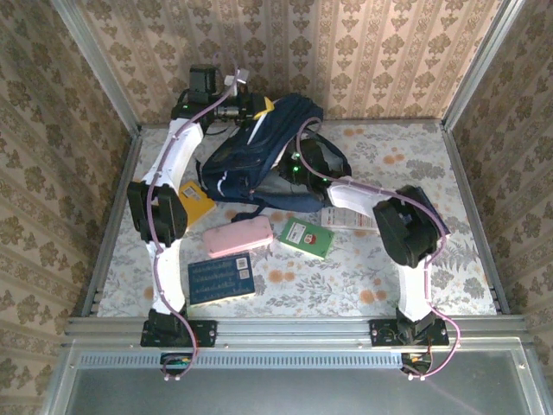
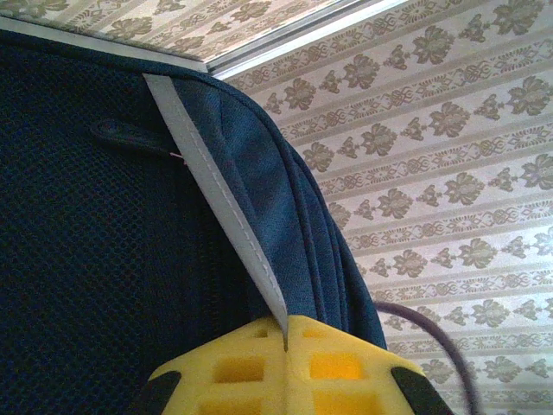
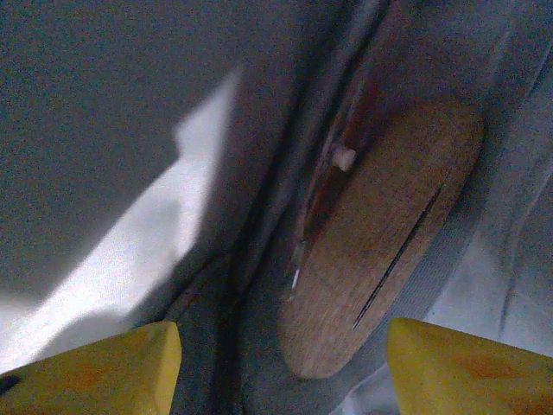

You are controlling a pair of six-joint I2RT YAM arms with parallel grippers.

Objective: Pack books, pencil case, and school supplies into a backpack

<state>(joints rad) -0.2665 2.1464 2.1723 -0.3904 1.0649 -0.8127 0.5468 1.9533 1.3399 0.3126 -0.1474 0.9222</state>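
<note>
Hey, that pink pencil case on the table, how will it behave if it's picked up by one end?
The pencil case looks soft with rounded corners, so it would probably sag from an end grip. It lies flat, so rolling seems unlikely. It is smaller than the blue book, so likely light.

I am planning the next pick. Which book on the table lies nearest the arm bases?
The blue book with pale print, on the near side of the pink pencil case. The yellow book lies farther back, partly hidden by the left arm.
</note>
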